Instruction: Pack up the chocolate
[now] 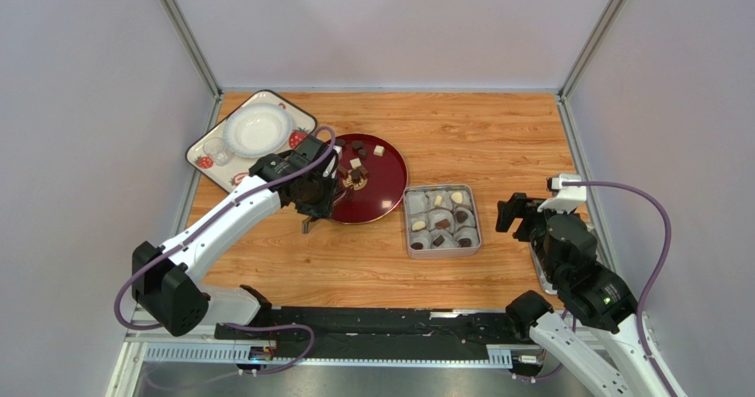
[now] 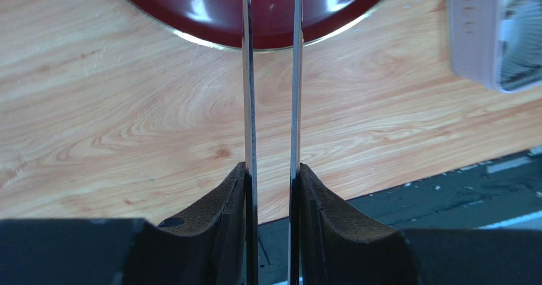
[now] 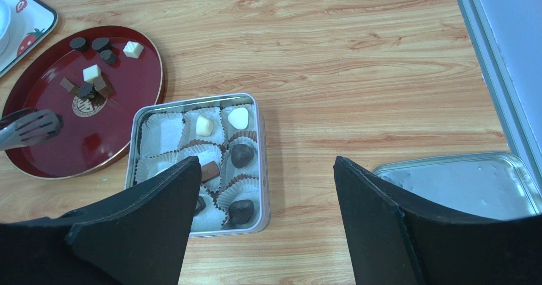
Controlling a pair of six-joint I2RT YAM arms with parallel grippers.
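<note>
place: robot lab cell | cues: grey wall panels (image 1: 80, 105); aluminium posts (image 1: 184, 34); wood-grain table (image 1: 461, 131)

The table (image 1: 496, 140) was pale wood grain with a soft sheen, perhaps laminate. The round plate (image 3: 127, 101) was deep red and glossy, catching highlights. The square tin (image 3: 263, 170) was dull grey metal, lined with white pleated paper cups (image 3: 162, 132). The chocolate (image 3: 242, 155) was mostly dark and faintly shiny. The tongs (image 2: 249, 94) were bright polished metal. The left gripper (image 2: 271, 170) had rough, matt black fingers (image 2: 331, 224).
</note>
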